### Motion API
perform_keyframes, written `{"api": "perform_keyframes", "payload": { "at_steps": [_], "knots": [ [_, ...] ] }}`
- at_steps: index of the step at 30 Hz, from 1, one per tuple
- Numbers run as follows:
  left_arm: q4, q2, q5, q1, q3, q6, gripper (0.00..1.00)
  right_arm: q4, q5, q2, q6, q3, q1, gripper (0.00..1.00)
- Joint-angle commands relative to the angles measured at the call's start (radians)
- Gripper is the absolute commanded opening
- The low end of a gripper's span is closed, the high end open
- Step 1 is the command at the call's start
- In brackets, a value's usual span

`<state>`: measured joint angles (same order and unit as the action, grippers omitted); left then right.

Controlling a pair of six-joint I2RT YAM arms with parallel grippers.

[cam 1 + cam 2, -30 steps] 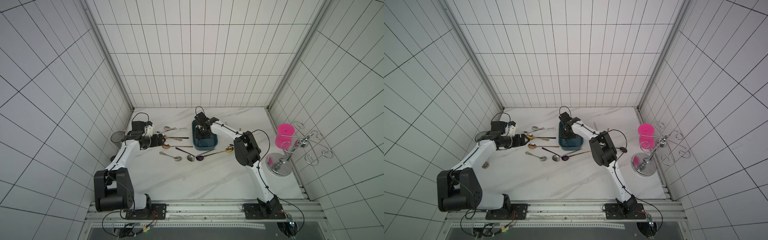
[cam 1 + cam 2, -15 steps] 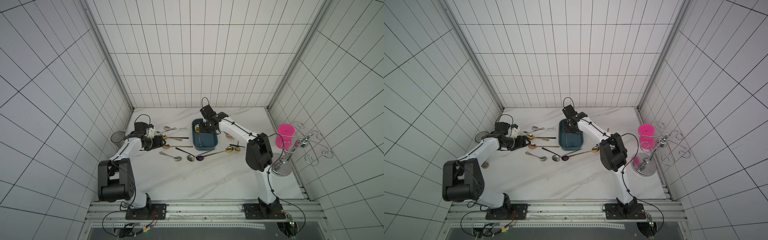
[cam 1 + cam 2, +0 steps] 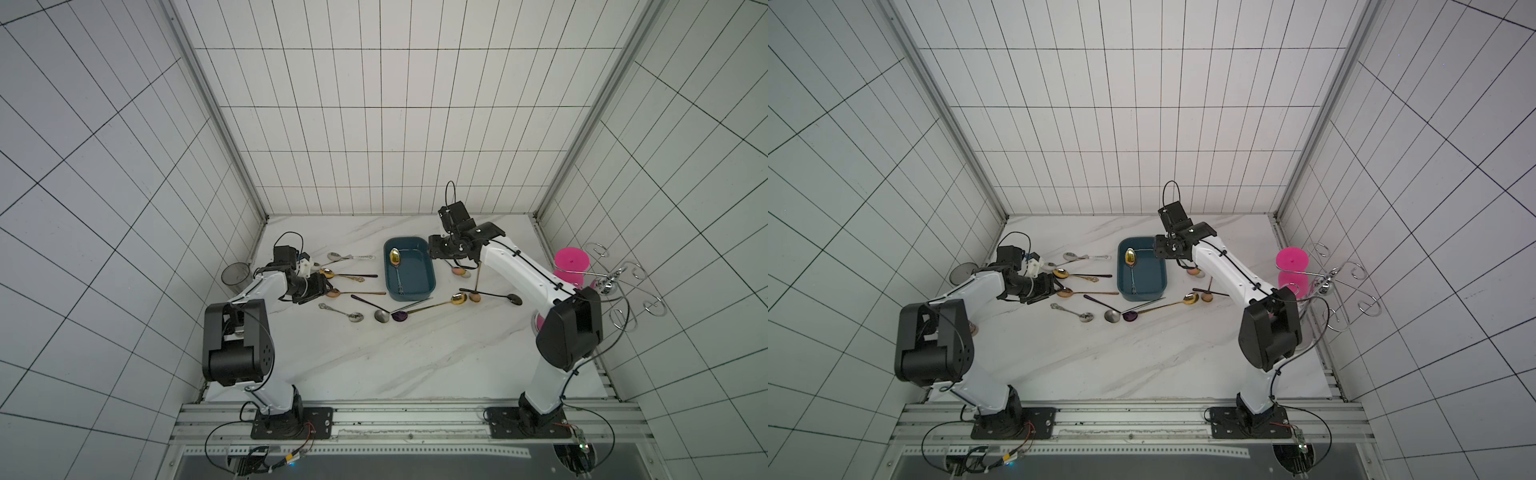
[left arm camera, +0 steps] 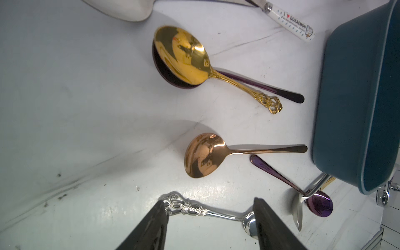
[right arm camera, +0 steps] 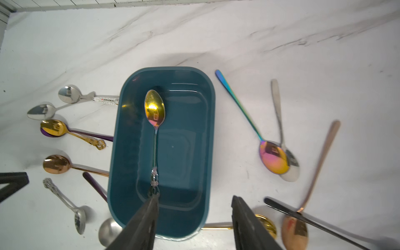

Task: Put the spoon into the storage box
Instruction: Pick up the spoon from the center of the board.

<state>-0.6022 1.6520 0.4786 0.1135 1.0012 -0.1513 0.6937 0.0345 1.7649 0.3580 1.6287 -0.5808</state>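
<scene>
spoon [image 5: 154, 138] is in the storage box [image 5: 188, 134], flat on its floor. Its long axis runs along the box's long axis: gold bowl toward the back wall, ornate handle end toward the robot bases.
Right pincer [image 5: 194, 214] released, jaws spread high above the table at the box's right side. One finger [image 5: 142, 223] overlaps the handle tip only in the wrist view; they don't touch.
Left pincer [image 4: 209, 203] jaws apart, framing an ornate silver spoon [image 4: 194, 210], not clamped on it.
Table [image 3: 374, 361]: white marble pattern, tiled walls on three sides.
Loose spoons crowd both long sides of the box. The copper spoon [image 4: 205, 154] handle tip is just beside the box wall.
Grey tumbler [image 3: 235, 276] at left edge, pink cup [image 3: 571, 262] far right.
Open marble from the spoons to the front rail [image 3: 415, 415].
</scene>
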Motion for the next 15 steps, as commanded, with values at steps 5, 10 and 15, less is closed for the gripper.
{"api": "perform_keyframes", "payload": {
  "at_steps": [5, 10, 15],
  "knots": [
    [0.001, 0.081, 0.015, 0.004, 0.065, -0.004, 0.57, -0.036, 0.072, -0.185, -0.097, -0.118, 0.062, 0.74],
    [-0.016, 0.122, -0.003, 0.002, 0.088, 0.003, 0.54, -0.048, 0.119, -0.284, -0.144, -0.167, 0.087, 0.99],
    [-0.024, 0.156, -0.008, -0.004, 0.102, 0.004, 0.53, -0.075, 0.137, -0.363, -0.173, -0.207, 0.099, 0.99]
  ]
}}
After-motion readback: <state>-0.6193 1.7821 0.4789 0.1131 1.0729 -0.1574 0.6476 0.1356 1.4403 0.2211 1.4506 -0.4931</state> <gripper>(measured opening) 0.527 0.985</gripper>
